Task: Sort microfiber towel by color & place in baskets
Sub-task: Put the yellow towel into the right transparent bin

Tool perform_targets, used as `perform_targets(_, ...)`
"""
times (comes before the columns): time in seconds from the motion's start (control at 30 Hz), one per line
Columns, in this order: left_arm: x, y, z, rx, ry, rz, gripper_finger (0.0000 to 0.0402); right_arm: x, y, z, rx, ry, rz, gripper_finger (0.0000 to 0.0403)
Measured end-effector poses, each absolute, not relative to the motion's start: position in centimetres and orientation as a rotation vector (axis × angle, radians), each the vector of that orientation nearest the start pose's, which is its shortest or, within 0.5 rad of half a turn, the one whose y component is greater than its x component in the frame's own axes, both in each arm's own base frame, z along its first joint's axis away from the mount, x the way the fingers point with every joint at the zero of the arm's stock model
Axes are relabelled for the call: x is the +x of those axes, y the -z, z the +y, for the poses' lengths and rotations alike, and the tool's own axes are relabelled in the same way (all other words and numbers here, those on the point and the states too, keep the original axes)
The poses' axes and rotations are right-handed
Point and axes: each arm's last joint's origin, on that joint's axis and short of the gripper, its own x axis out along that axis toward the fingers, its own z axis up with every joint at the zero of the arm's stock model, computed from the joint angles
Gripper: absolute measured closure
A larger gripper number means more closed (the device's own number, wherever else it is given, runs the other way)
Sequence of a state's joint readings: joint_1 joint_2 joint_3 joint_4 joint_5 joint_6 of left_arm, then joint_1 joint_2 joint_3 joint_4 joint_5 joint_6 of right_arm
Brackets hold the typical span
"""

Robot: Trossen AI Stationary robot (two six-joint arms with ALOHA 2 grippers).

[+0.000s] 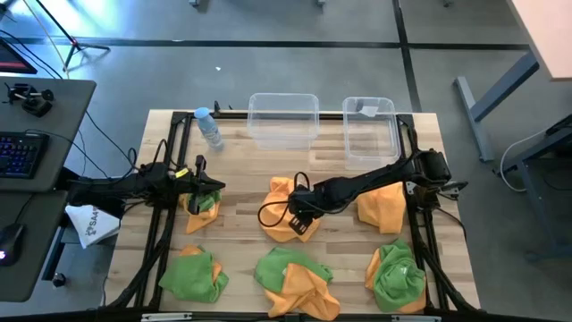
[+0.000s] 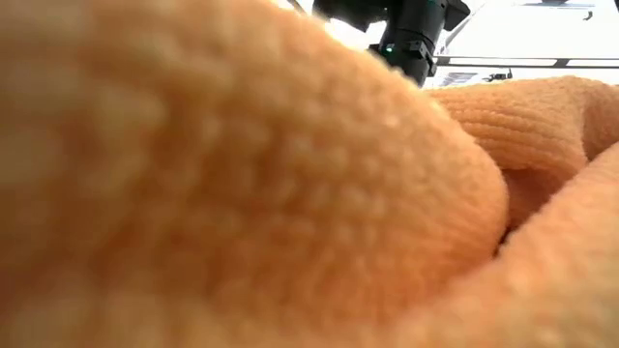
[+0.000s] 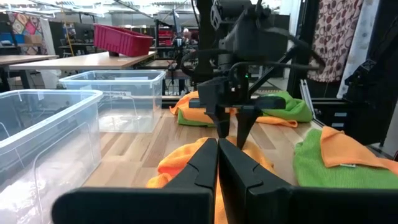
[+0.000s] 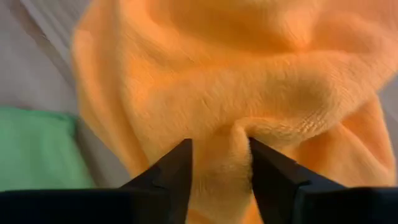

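Right gripper low on orange towel

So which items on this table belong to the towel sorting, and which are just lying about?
Job:
orange towels
green towels
wider basket
narrower basket
right gripper, closing on an orange fold
left gripper, shut

Lying about:
water bottle

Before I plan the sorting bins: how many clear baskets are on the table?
2: the wider basket at the table's far edge near the middle, and the narrower basket to its right. Both look empty.
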State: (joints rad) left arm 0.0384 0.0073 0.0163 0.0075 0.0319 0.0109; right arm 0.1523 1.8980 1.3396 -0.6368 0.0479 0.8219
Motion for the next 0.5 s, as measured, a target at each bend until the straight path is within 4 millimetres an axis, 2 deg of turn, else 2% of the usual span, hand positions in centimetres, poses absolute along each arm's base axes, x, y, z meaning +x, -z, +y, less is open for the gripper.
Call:
perform_targets(0.2, 9.7, -16.9, 0.3, 0.012, -0.009, -0.017, 0.0402, 37.7, -18.6, 5.6, 0.586, 0.374, 1.139, 0.0391)
perform_targets(0.33, 9.7, -16.9, 0.3, 0.012, -0.009, -0.018, 0.0401, 37.3, -20.1, 5.5, 0.603, 0.361, 1.099, 0.0383)
perform_targets(0.5, 9.7, -16.9, 0.3, 0.012, -0.009, -0.017, 0.0401, 35.9, -24.3, 5.1, 0.570, 0.382, 0.951, 0.0398)
